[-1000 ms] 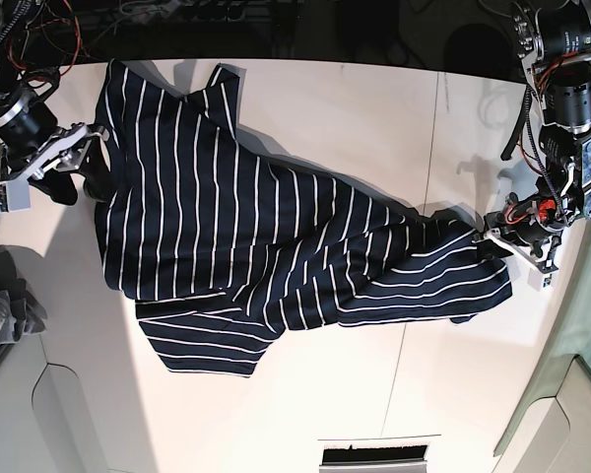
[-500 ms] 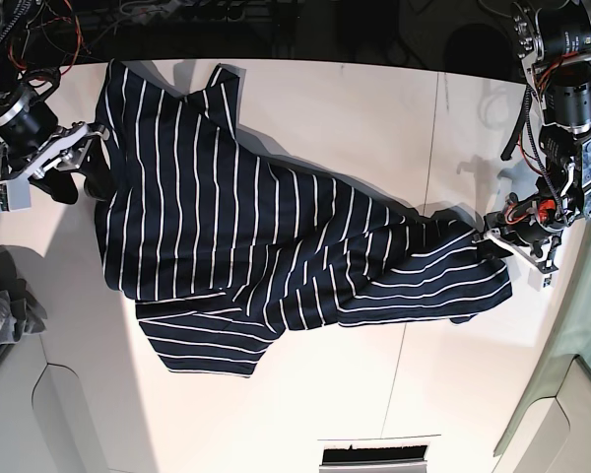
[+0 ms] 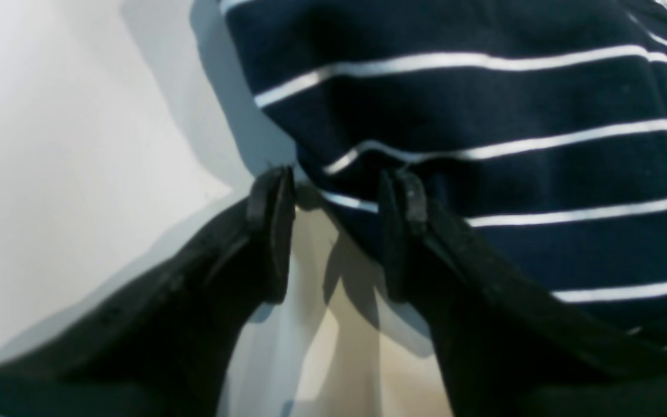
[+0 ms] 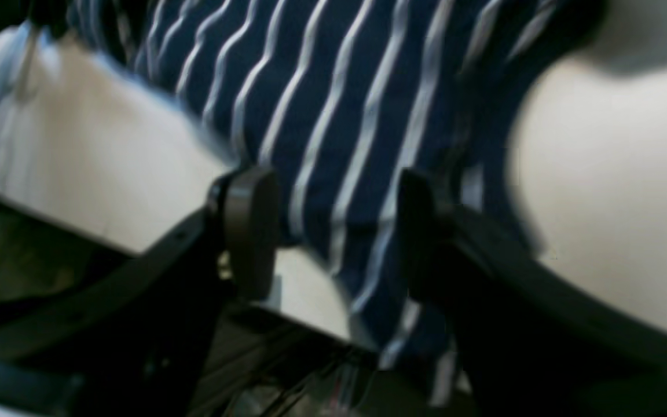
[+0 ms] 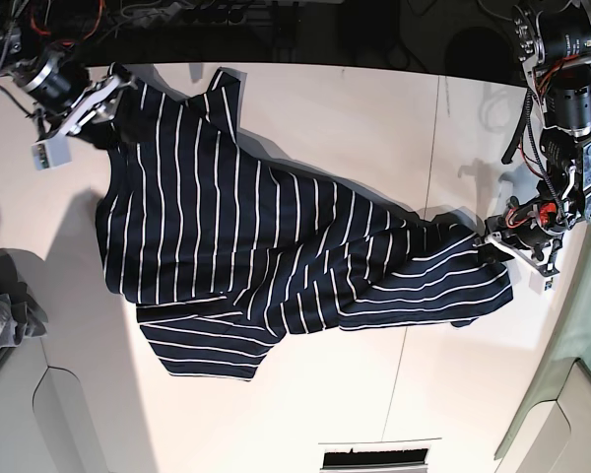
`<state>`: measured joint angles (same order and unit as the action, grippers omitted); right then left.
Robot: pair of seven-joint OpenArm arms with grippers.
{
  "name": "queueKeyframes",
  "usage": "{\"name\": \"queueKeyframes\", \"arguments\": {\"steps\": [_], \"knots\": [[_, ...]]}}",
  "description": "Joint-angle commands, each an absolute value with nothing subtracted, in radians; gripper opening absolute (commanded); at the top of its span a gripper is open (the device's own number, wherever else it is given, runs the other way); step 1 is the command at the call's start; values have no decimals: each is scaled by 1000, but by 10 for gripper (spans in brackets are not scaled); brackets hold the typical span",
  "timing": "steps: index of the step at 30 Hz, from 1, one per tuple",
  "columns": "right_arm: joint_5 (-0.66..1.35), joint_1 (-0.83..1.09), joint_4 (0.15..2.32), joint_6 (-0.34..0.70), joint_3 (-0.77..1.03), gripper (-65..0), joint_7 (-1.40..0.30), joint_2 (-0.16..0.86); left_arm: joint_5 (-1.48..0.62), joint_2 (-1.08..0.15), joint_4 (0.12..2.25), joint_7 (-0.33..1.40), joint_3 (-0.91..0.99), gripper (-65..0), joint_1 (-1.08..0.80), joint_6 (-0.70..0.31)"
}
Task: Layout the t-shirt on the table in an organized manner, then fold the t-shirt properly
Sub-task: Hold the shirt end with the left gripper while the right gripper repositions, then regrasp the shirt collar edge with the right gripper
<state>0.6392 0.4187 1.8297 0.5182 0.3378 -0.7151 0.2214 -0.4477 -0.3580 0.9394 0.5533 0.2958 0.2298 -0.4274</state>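
The navy t-shirt (image 5: 246, 236) with white stripes lies crumpled and slanted across the white table (image 5: 335, 108). My right gripper (image 5: 116, 94) is at the shirt's top left corner. In the right wrist view, which is blurred, the right gripper (image 4: 333, 185) is open and empty, with the striped shirt lying beyond its jaws. My left gripper (image 5: 494, 246) is at the shirt's bunched right end. In the left wrist view the left gripper (image 3: 338, 179) is open, with the shirt's edge (image 3: 484, 116) just reaching in between the tips beside the right finger (image 3: 403, 231).
A clear, crumpled plastic bag lies at the table's left edge. A thin dark seam (image 5: 433, 148) runs across the table right of the middle. A dark slot (image 5: 374, 455) sits at the near edge. Behind the table is a dark strip with cables (image 5: 177, 15).
My right gripper has moved up along the shirt's left edge to its top corner. The shirt's left side lies as before. The left arm has stayed put.
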Motion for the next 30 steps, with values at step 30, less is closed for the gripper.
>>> {"name": "queueKeyframes", "arguments": {"steps": [30], "knots": [[591,234,1768,413,400,-352,-603,233,-436,-374,950,543,299,-381,246,-430]]}}
